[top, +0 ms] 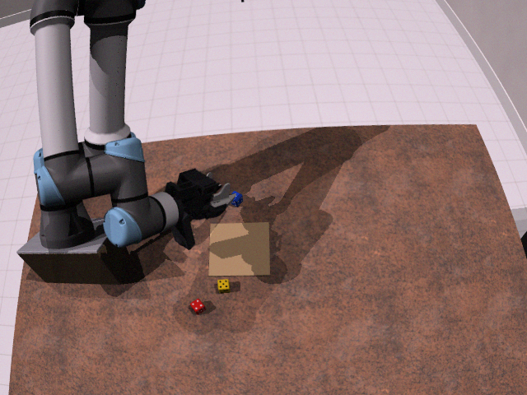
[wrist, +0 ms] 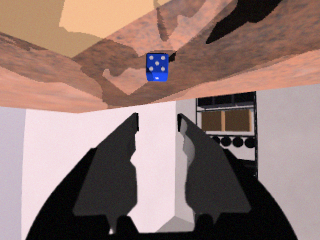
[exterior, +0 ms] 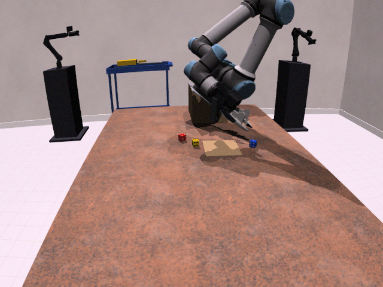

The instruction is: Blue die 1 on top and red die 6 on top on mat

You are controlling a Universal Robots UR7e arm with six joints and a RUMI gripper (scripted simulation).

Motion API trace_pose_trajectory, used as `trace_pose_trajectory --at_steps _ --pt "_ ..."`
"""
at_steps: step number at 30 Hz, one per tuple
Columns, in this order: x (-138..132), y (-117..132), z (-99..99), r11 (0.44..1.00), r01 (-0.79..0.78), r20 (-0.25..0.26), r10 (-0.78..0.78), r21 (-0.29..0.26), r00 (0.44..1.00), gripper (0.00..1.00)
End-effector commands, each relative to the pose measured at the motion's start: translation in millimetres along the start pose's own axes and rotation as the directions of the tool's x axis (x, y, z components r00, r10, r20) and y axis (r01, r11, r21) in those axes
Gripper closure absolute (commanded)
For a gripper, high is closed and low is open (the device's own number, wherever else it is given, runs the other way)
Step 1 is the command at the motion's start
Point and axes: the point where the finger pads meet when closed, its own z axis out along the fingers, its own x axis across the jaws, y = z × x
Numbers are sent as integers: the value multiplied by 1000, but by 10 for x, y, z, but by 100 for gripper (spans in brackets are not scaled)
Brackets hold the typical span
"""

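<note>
Off the mat's edge, on the brown stone-patterned table (top: pixel 383 297) (exterior: pixel 185 216) (wrist: pixel 30 90), sits the blue cubic die with white pips (top: pixel 236 198) (exterior: pixel 252 143) (wrist: pixel 157 66), still to be placed. Two-jaw grey-fingered gripper (top: pixel 227 199) (exterior: pixel 249 127) (wrist: pixel 158 114): partly open, nothing held, tilted, presumably for turning the die. Die lies beyond the fingertips, apart from them. Flat tan square mat (top: pixel 258 238) (exterior: pixel 216 150) (wrist: pixel 95 20) awaits it.

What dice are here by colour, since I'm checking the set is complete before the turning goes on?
Blue die: 1
Red die: 1
Yellow die: 1
Total: 3
</note>
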Motion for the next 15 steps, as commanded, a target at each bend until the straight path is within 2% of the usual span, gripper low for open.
trace_pose_trajectory --at_steps 1,15 --pt "8 211 -153 1000 -1 -3 1 -1 1000 76" --pt "8 246 -178 1000 1 -3 -1 -1 1000 76"
